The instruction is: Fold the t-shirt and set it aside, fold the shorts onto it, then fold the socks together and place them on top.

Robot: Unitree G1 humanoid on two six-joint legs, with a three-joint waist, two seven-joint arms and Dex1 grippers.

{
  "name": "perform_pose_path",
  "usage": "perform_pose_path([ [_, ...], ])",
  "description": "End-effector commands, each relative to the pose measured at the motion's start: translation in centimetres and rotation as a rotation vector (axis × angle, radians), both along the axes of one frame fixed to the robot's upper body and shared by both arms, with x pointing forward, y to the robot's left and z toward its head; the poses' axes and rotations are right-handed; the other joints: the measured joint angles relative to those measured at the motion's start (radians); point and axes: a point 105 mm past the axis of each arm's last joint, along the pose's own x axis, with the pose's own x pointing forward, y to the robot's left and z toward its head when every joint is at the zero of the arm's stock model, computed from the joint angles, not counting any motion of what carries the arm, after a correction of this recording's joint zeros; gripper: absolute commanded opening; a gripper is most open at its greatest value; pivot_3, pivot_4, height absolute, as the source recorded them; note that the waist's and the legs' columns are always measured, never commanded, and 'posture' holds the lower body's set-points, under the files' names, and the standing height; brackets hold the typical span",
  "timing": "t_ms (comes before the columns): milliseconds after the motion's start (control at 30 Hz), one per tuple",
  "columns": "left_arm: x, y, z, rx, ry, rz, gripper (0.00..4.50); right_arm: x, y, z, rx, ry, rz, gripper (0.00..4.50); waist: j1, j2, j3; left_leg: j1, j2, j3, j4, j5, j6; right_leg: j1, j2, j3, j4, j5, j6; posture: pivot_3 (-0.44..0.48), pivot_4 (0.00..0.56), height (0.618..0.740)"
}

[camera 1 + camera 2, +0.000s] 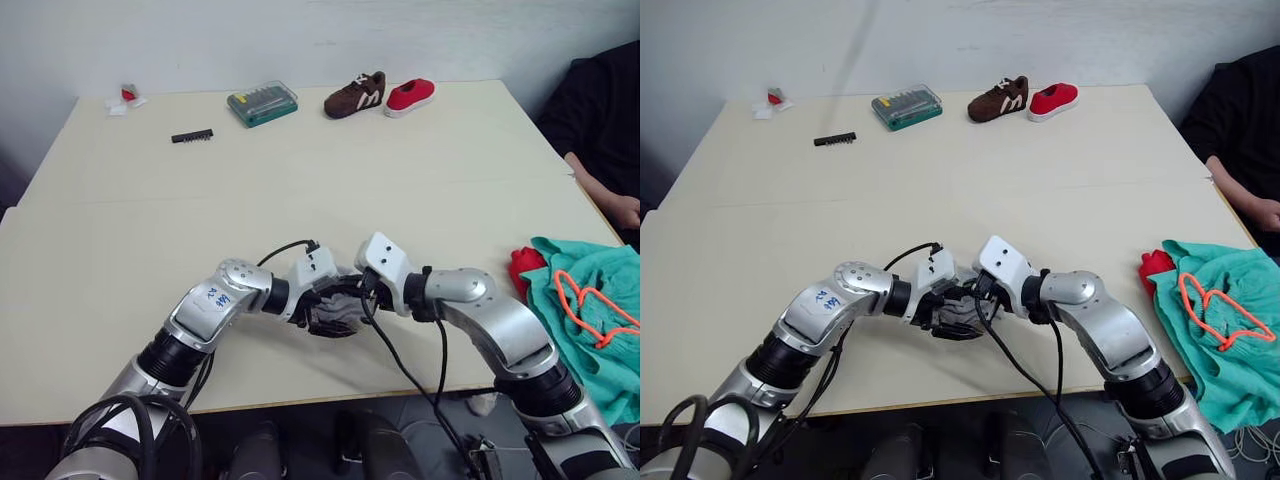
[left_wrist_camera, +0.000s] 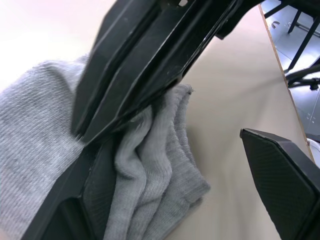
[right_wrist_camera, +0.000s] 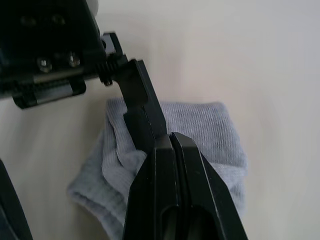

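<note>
From the head view both arms meet at the near middle of the table (image 1: 120, 200), the left gripper (image 1: 322, 312) and right gripper (image 1: 352, 290) bunched over the socks (image 1: 335, 315), presumably working them together, while the shorts (image 1: 590, 320) lie over the t-shirt (image 1: 522, 268) at the right edge (that stack looks ready to take them). In the left wrist view the left fingers (image 2: 280, 170) stand wide apart, one beside the grey ribbed bundle. In the right wrist view the right gripper is pinched tight on a soft, layered fold.
</note>
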Motion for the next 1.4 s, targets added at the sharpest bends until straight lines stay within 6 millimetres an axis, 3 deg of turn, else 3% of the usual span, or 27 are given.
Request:
perform_pose_path([
  [33, -0.3, 1.1, 0.2, -0.017, 0.019, 0.017, 3.83, -0.6, -0.5, -0.6, -0.032, -0.005, 0.023, 0.00, -0.004, 0.000, 0.000, 0.000, 0.000, 0.000, 0.000, 0.000, 0.000, 0.000, 0.000, 0.000, 0.000, 0.000, 0.000, 0.000, 0.150, 0.740],
  [133, -0.7, 1.8, 1.2, -0.064, 0.036, 0.018, 3.83, -0.8, -1.0, -0.8, -0.044, -0.006, 0.020, 0.00, -0.011, 0.000, 0.000, 0.000, 0.000, 0.000, -0.002, 0.001, -0.001, -0.001, 0.001, 0.000, 0.000, 0.000, 0.000, 0.000, 0.150, 0.740],
  [267, -1.0, 3.6, 4.6, -0.197, 0.109, 0.022, 3.83, -1.2, -1.5, -1.3, -0.043, 0.003, 0.013, 0.00, -0.017, 0.000, 0.000, 0.000, 0.001, 0.000, -0.003, 0.002, -0.003, -0.002, 0.001, 0.000, 0.000, 0.000, 0.000, 0.000, 0.150, 0.740],
  [433, 2.1, 5.2, 6.4, -0.246, 0.093, 0.133, 3.83, -1.4, -1.5, -1.9, -0.047, 0.004, 0.015, 0.00, -0.016, 0.000, 0.000, 0.000, 0.000, 0.000, -0.003, 0.002, -0.003, -0.002, 0.000, 0.000, 0.000, 0.000, 0.000, 0.000, 0.150, 0.740],
  [500, 3.4, 4.8, 6.7, -0.243, 0.034, 0.145, 3.83, -1.4, -1.4, -1.9, -0.045, 0.002, 0.015, 0.00, -0.015, 0.000, 0.000, 0.000, 0.000, 0.000, -0.003, 0.002, -0.002, -0.002, 0.000, 0.000, 0.000, 0.000, 0.000, 0.000, 0.150, 0.740],
  [567, 4.0, 3.8, 6.6, -0.242, -0.019, 0.123, 3.44, -1.4, -1.3, -1.9, -0.043, 0.001, 0.015, 0.00, -0.010, 0.000, 0.000, 0.000, 0.000, 0.000, -0.003, 0.002, -0.002, -0.002, 0.000, 0.000, 0.000, 0.000, 0.000, 0.000, 0.150, 0.740],
  [767, 2.8, 2.0, 4.9, -0.197, -0.066, -0.038, 1.70, -1.0, -1.4, -1.9, -0.047, -0.008, 0.003, 0.00, -0.016, 0.000, 0.000, -0.001, 0.000, 0.002, -0.003, 0.002, -0.003, -0.003, 0.001, 0.001, 0.000, 0.000, 0.000, 0.000, 0.150, 0.740],
  [933, 2.7, 2.7, 3.0, -0.140, -0.075, -0.072, 0.15, -1.1, -1.6, -2.2, -0.052, -0.005, -0.009, 0.00, -0.020, 0.000, 0.000, 0.000, 0.000, 0.002, -0.003, 0.003, -0.003, -0.003, 0.001, 0.001, 0.000, 0.000, 0.000, 0.000, 0.150, 0.740],
  [1033, 3.3, 3.2, 0.7, -0.049, -0.106, -0.066, 0.06, -1.2, -1.7, -2.3, -0.055, -0.006, -0.013, 0.00, -0.020, 0.000, 0.000, 0.000, 0.000, 0.002, -0.003, 0.003, -0.003, -0.003, 0.001, 0.001, 0.000, 0.000, 0.000, 0.000, 0.150, 0.740],
  [1233, 3.7, 2.9, -1.8, 0.057, -0.194, -0.090, 0.06, -1.3, -1.9, -1.7, -0.037, -0.005, -0.015, 0.00, -0.020, 0.000, 0.000, 0.000, 0.000, 0.002, -0.003, 0.002, -0.002, -0.003, 0.000, 0.001, 0.000, 0.000, 0.000, 0.000, 0.150, 0.740],
  [1400, 3.3, 2.1, -2.3, 0.075, -0.222, -0.117, 0.06, -0.9, -1.0, 2.0, 0.091, -0.019, -0.012, 0.00, -0.012, -0.001, 0.000, 0.001, 0.000, 0.002, -0.002, 0.002, -0.001, -0.001, 0.000, 0.001, 0.000, 0.000, 0.000, 0.000, 0.150, 0.740],
])
